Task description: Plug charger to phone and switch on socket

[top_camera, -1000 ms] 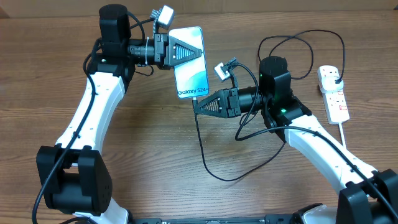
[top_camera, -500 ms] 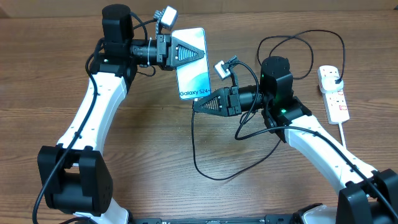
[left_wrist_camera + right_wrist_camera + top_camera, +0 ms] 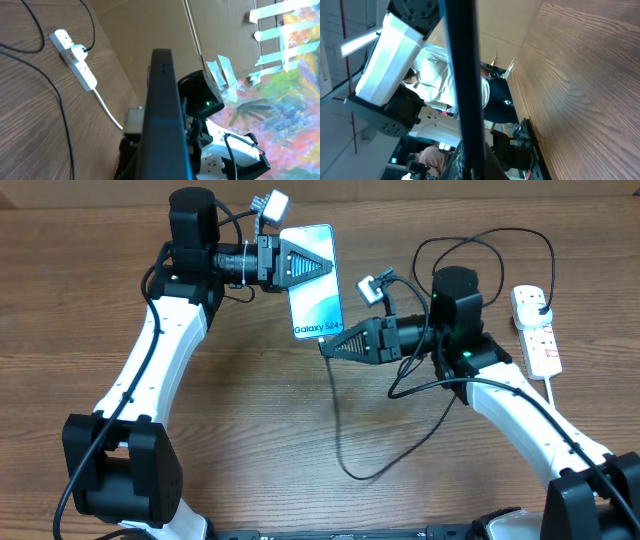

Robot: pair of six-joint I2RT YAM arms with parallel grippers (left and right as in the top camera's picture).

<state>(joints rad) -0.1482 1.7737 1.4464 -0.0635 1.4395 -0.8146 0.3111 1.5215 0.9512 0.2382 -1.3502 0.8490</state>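
The wooden worktop [image 3: 250,430] carries both arms, which meet above its far half near the middle. The left gripper [image 3: 328,266] has its jaws clamped across the upper half of the phone [image 3: 318,302], holding it off the wood with the lit screen facing up and the "Galaxy S24" text at the near end. The socket [image 3: 543,345] lies along the right edge by the far right corner, with its thick white cord trailing toward the near edge. The charger [image 3: 334,415] has its white plug [image 3: 541,304] seated in the socket's far end, and its cable loops across the worktop. The right gripper [image 3: 325,346] has its jaws narrowed on the cable's connector end, right at the phone's bottom edge. Whether the tip is seated cannot be told.
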